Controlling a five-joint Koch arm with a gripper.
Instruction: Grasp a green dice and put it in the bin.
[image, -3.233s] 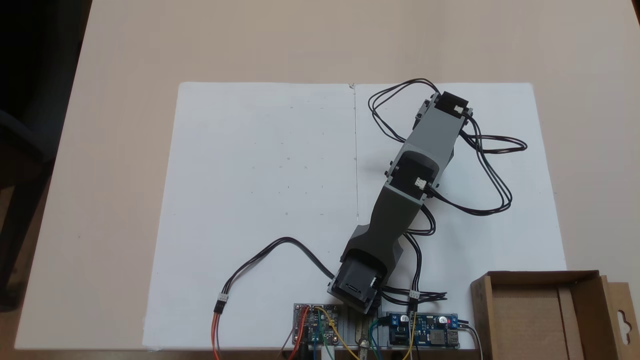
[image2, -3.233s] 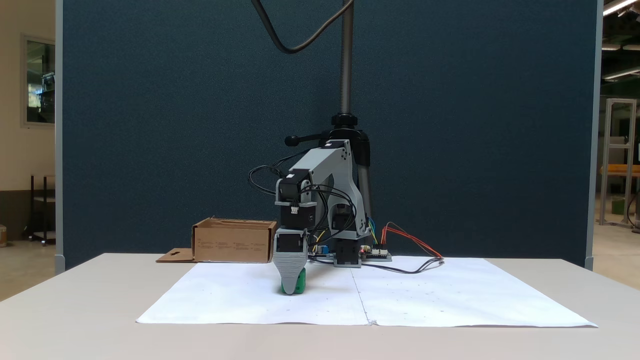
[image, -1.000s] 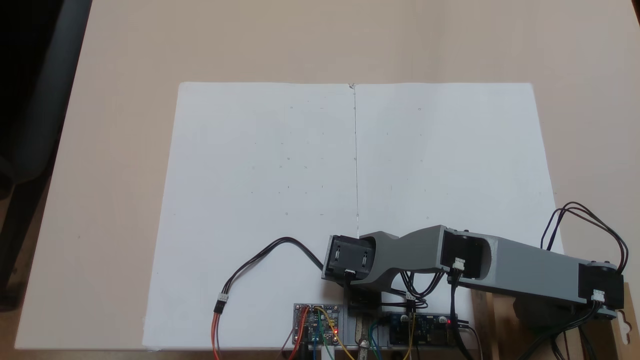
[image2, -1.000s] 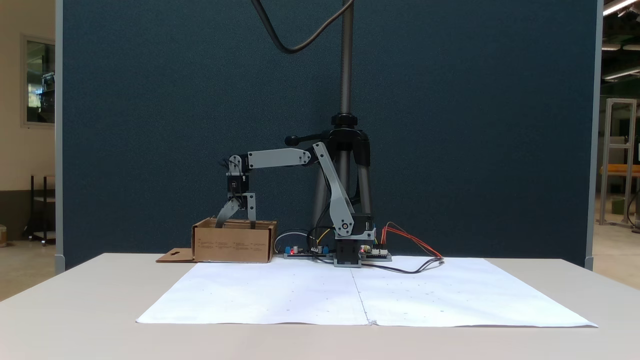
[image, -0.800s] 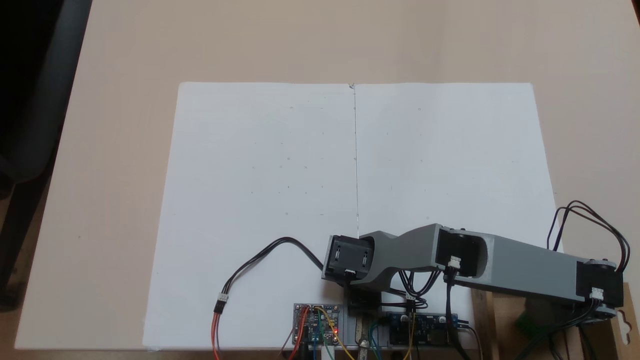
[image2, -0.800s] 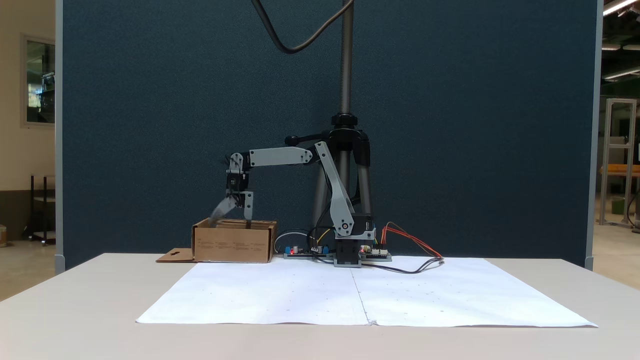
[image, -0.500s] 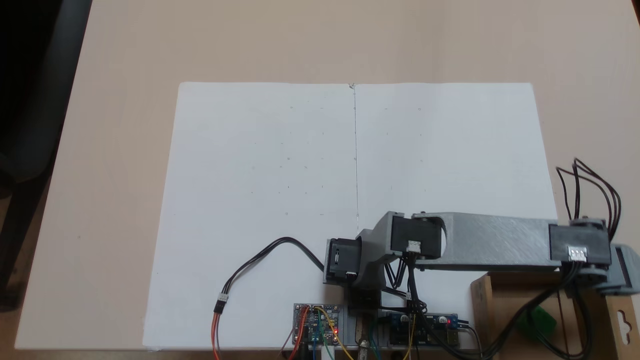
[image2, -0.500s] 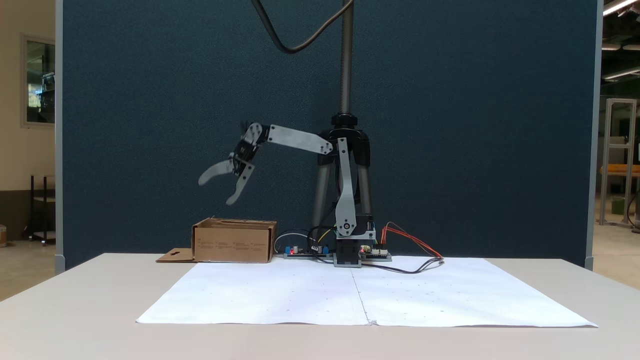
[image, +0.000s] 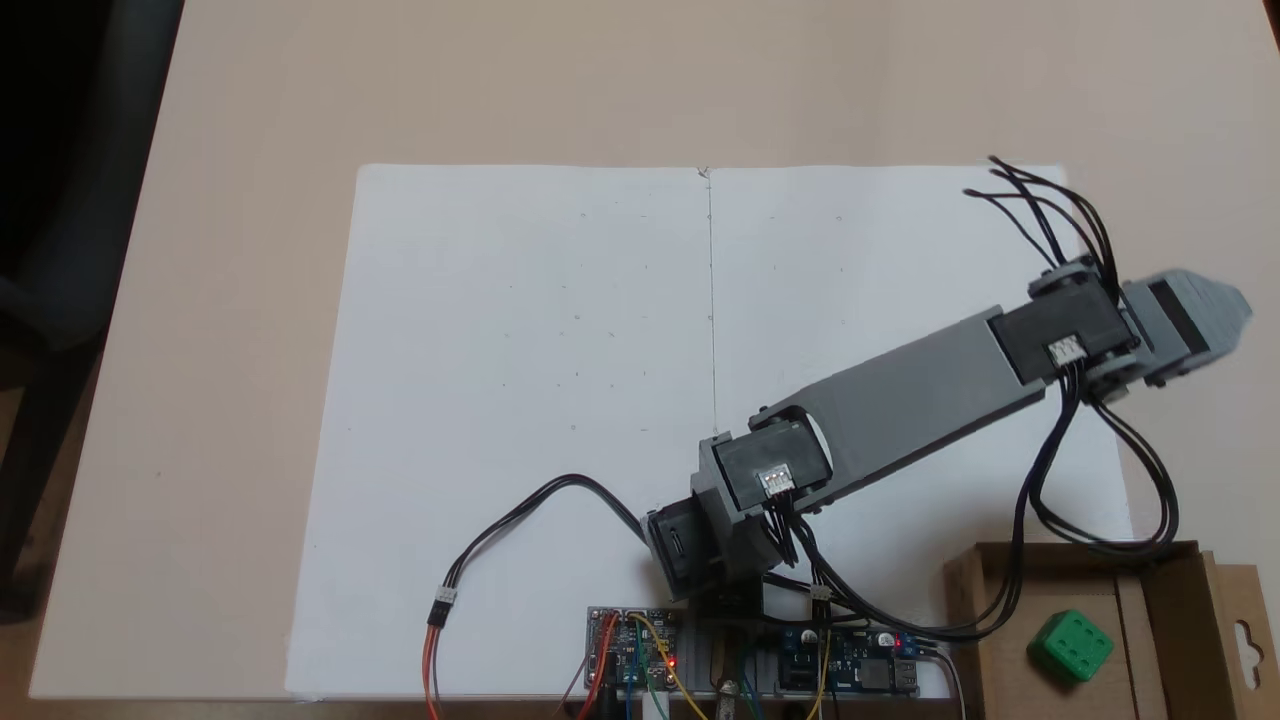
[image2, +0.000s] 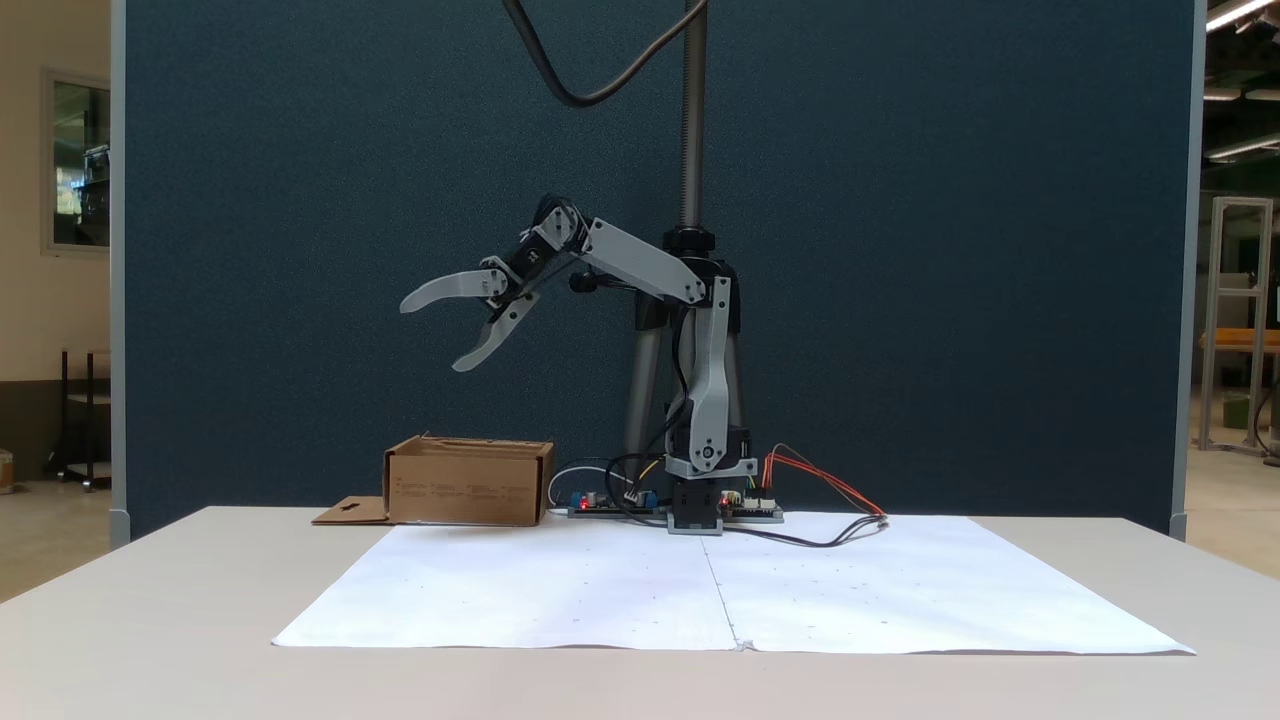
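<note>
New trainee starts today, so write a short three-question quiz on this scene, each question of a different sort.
1. True or false: the green dice lies inside the bin.
2. Multiple choice: in a fixed view, the tool is
A. shut on the dice
B. open and raised well above the box
C. resting on the white paper
3. Fill in: in a fixed view from above, the bin sits at the lower ____ corner of the picture.

Key
1. True. It rests on the box floor, pips facing up.
2. B. The jaws stand spread with nothing between them.
3. Right.
</note>
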